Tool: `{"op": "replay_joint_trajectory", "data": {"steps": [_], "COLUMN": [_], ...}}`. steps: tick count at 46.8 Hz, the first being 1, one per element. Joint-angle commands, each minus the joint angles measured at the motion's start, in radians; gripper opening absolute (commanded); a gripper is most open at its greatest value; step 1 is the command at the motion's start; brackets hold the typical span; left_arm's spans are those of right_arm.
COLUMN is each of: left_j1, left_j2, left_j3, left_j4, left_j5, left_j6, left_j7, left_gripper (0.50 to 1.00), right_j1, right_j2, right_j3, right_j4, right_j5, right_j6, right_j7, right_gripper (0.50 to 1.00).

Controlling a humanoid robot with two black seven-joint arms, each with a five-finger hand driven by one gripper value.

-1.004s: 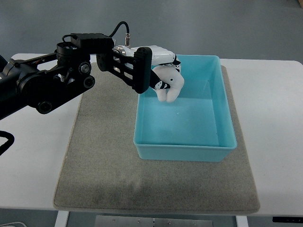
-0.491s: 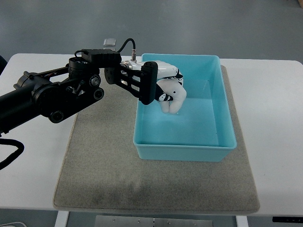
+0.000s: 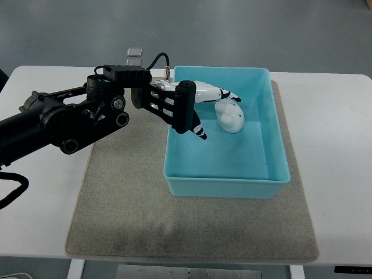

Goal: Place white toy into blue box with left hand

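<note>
The white toy [image 3: 229,116] lies on the floor of the blue box [image 3: 273,174], in its far half, free of any grasp. My left hand [image 3: 212,104] hovers over the box's far left corner, just left of the toy. Its white fingers [image 3: 216,92] are spread straight out and hold nothing. The black left arm [image 3: 70,119] reaches in from the picture's left edge. No right arm shows.
The blue box sits on a grey felt mat [image 3: 128,192] laid over a white table [image 3: 331,145]. A small grey object [image 3: 134,52] lies at the table's far edge behind the arm.
The left hand opened and let go of the white toy, which dropped onto the box floor and now lies to the right of the fingers.
</note>
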Motion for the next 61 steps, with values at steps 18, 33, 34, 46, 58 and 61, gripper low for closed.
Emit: {"op": "replay_joint_trajectory", "data": {"steps": [18,33,34,46,58,61], "left_j1": [-0.006,0.041,0.044,0.110,0.176,0.198], "left_j2": [0.135,0.267,0.278,0.353,0.356,0.352], "left_j3": [-0.116,-0.141,-0.142,-0.156,-0.158,-0.158], "left_j4": [0.014,0.063,0.070,0.184,0.206,0.207], "left_j5": [-0.663,-1.148,-1.162,-1.443,-1.702,-1.771], "left_j6": [0.002,0.002,0.002,-0.061,-0.070,-0.067], "left_j7": [-0.005,-0.015,-0.015,0.049,0.095,0.107], "left_gripper": [0.994,0.994,0.994,0.994,0.994,0.994], "right_j1": [0.000,0.000,0.000,0.000,0.000,0.000], "right_j2": [0.000,0.000,0.000,0.000,0.000,0.000], "right_j3": [0.000,0.000,0.000,0.000,0.000,0.000], "right_j4": [0.000,0.000,0.000,0.000,0.000,0.000], "right_j5": [0.000,0.000,0.000,0.000,0.000,0.000], "right_j6": [0.000,0.000,0.000,0.000,0.000,0.000], "right_j7": [0.000,-0.002,-0.002,0.000,-0.002,0.000], "right_gripper": [0.936,0.936,0.936,0.936,0.936,0.936]}}
